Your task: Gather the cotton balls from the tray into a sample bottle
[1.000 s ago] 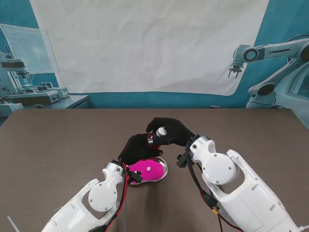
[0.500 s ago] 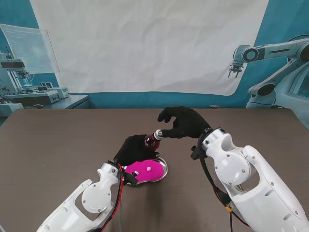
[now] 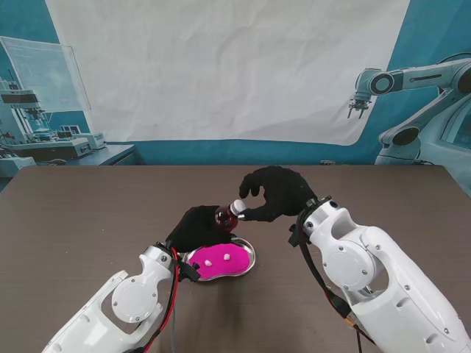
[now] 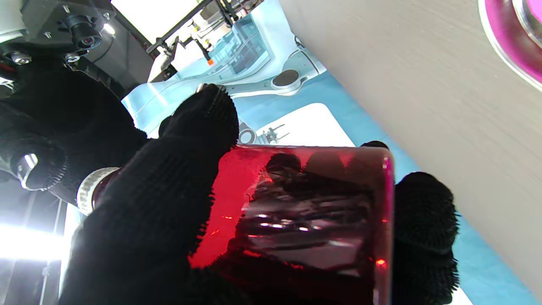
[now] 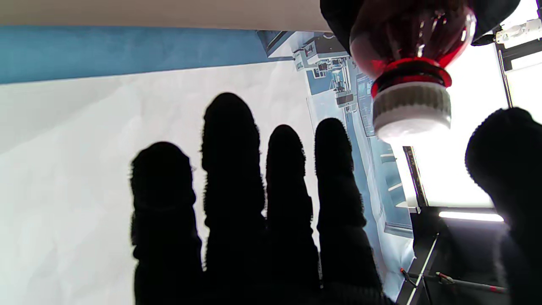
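The left hand grips the red sample bottle tilted just above the tray on the tabletop; two cotton balls lie in the tray; the right hand, fingers spread and empty, sits at the white cap.

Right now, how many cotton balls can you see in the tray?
2. One cotton ball lies left of the other cotton ball, both on the pink liner of the tray. The left hand covers the tray's far edge, so more may be hidden.
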Robot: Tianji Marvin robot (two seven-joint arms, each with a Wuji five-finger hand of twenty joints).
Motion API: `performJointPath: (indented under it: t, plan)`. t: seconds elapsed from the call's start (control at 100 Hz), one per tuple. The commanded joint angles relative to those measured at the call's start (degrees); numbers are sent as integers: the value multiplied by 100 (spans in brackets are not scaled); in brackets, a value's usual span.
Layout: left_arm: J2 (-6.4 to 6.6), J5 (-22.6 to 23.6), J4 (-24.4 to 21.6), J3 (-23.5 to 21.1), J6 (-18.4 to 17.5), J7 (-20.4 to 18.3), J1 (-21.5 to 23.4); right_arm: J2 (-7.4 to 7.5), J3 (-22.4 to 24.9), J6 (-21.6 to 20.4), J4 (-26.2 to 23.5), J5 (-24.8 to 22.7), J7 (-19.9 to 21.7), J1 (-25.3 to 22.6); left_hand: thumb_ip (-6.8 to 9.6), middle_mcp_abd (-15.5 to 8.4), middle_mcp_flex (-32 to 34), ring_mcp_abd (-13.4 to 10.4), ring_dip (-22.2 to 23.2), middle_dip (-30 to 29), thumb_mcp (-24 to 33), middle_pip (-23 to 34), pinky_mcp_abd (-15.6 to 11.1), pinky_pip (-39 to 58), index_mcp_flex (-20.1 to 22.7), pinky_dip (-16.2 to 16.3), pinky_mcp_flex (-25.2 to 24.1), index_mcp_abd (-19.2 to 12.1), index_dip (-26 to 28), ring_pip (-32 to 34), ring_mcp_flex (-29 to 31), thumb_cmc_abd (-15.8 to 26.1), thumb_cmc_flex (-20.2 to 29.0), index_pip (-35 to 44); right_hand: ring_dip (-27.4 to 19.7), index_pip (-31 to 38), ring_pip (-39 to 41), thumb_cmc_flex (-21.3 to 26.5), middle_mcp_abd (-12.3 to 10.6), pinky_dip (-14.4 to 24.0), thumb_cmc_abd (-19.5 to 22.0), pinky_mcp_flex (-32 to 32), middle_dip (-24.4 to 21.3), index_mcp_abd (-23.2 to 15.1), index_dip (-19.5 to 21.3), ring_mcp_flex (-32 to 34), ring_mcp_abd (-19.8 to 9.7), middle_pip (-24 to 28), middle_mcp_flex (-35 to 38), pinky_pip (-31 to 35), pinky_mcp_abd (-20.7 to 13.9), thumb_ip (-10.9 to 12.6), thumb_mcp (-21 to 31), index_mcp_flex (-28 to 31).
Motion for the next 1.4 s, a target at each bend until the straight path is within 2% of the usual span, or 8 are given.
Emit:
performJointPath:
  t: [0.0, 0.23, 0.39, 0.68, 0.91, 1.08, 1.2, 1.39]
  plan:
    - [10, 0, -41, -21, -26, -146, 17, -79, -104, -49, -4, -146, -127, -39, 70, -288, 474, 87, 349, 193, 2030, 313, -673, 778, 819, 350, -175, -869, 110, 1015, 338, 2599, 1627, 1917, 51, 65, 126, -122, -178, 121, -327, 153, 52, -18, 162, 343, -117, 42, 251, 300, -30, 16, 309, 325]
    - [31, -17, -43, -29, -37, -231, 17, -142, -257, -196, 131, -165, -501, -25, 72, -277, 477, 100, 347, 191, 2037, 301, -673, 764, 821, 353, -184, -860, 92, 1009, 349, 2595, 1625, 1903, 3, 228, 11, 628, -326, 56, -610, 440, -47, -180, 191, 808, -159, -146, 1173, 437, 32, 48, 673, 1231]
    - [34, -21, -41, -27, -54, -243, 11, -172, -298, -328, 210, -248, -732, -3, 73, -276, 479, 99, 346, 189, 2036, 294, -670, 752, 823, 352, -191, -860, 86, 1004, 344, 2594, 1620, 1898, 124, 1641, 184, 1878, -487, -48, -1625, 580, 119, -639, -1468, 911, -346, -301, 1632, 558, -72, -1136, 953, 1035]
    - [30, -12, -57, -31, -72, -214, 26, -159, -245, -519, 217, -101, -636, -25, 71, -275, 475, 100, 344, 201, 2037, 286, -659, 727, 824, 350, -203, -854, 68, 995, 335, 2587, 1620, 1869, 105, -499, 32, 1690, -484, -16, -2773, 447, 142, -88, -26, 724, -594, -200, 379, 533, -396, -58, 1645, -300]
    - [34, -10, -101, -48, -45, -221, 56, -89, -67, -209, 31, -236, -273, -89, 71, -274, 478, 106, 342, 203, 2039, 276, -654, 712, 825, 351, -213, -843, 56, 982, 329, 2588, 1620, 1845, 382, -32, 802, -466, -309, 366, -564, 222, 238, 192, -260, 308, -321, 403, -184, 761, -333, -135, 570, -785]
    - [38, -19, -131, -49, -13, -238, 74, -83, -139, -143, 79, -465, -336, -33, 68, -256, 476, 123, 338, 210, 2040, 269, -643, 697, 830, 350, -224, -839, 49, 967, 327, 2575, 1620, 1830, 598, 319, 1698, -93, -445, 441, 439, 535, 1116, -549, 8, 683, -441, 1078, 389, 1139, -365, 87, -53, 936]
    - [39, -22, -143, -51, -2, -242, 78, -91, -204, -246, 133, -533, -449, 3, 67, -255, 477, 121, 340, 212, 2042, 264, -638, 692, 831, 352, -224, -837, 46, 967, 328, 2577, 1620, 1821, 596, 1383, 1873, 1100, -544, 343, -423, 636, 1456, -927, -1206, 843, -563, 1124, 659, 1245, -349, -992, 456, 1091]
    - [44, -22, -157, -62, 16, -258, 86, -96, -174, -463, 149, -366, -436, -7, 67, -252, 483, 130, 339, 217, 2049, 260, -627, 682, 839, 355, -229, -843, 40, 961, 331, 2577, 1617, 1805, 649, 451, 1893, 2029, -649, 345, -1919, 598, 1638, -1062, -834, 825, -695, 1058, 607, 1205, -382, -751, 1314, 838]
